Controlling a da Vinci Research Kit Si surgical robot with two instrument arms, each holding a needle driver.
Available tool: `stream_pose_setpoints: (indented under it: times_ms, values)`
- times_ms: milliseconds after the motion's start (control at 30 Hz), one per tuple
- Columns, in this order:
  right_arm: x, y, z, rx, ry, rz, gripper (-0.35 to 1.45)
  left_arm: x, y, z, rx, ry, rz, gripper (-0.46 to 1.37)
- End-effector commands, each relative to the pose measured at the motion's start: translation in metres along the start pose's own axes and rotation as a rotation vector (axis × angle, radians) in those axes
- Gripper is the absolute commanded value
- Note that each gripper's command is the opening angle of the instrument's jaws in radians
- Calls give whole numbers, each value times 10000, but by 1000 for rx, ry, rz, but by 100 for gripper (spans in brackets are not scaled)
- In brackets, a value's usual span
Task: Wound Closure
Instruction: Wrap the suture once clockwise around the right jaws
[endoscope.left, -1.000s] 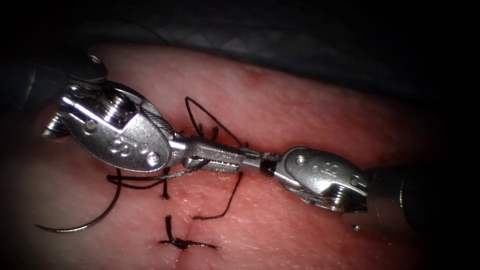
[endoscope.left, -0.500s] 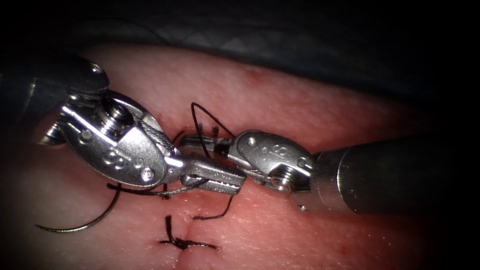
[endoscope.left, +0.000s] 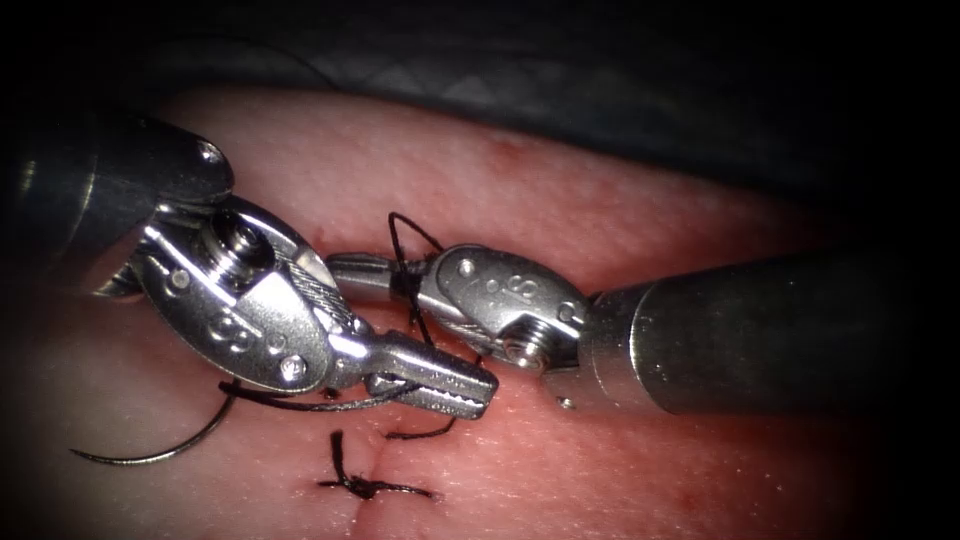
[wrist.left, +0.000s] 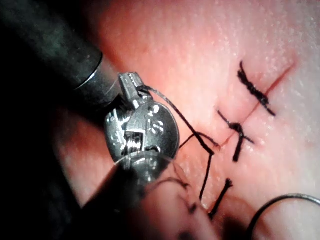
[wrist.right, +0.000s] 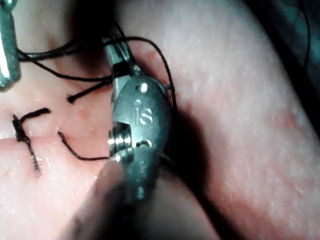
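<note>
Here my right tool (endoscope.left: 345, 268), jaws pressed together, has thread (endoscope.left: 405, 240) looped round it; left tool (endoscope.left: 470, 385) nearer, pinching thread; needle (endoscope.left: 160, 450) free, far left of cut (endoscope.left: 372, 455).

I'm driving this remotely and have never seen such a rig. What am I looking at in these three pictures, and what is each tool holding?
Two thin robot arms are stitching a cut in practice tissue. The wide picture looks down from an endoscope. The other two come from cameras riding on each arm. The left arm's tool has its fingers shut on the black thread. The right arm's tool has shut fingers with a loop of thread around them; I cannot tell whether they grip anything. The curved needle lies free on the tissue left of the cut, held by neither tool. A tied stitch crosses the cut.
</note>
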Motion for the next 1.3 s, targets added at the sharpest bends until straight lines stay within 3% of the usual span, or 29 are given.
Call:
stream_pose_setpoints:
  times_ms: [33, 233, 533, 900, 1133, 1300]
  values:
    - [0, -2, 0, 1, 15, 6, -35, -1, 1, 0, -1, 1, -8, -35]
    - [12, 0, -6, 13, 119, 53, -35, -18, 14, 3, 1, 6, -80, -35]
    - [36, 4, -20, 35, 227, 83, -35, -39, 32, 12, -1, 8, -109, -35]
    - [55, 9, -61, 74, 276, 105, -35, -64, 32, 11, 23, 32, -189, -35]
    - [56, 8, -87, 130, 337, 112, -35, -91, 34, 20, 34, 31, -231, -35]
    - [56, 6, -97, 172, 339, 116, -35, -119, 29, 31, 28, 34, -253, -35]
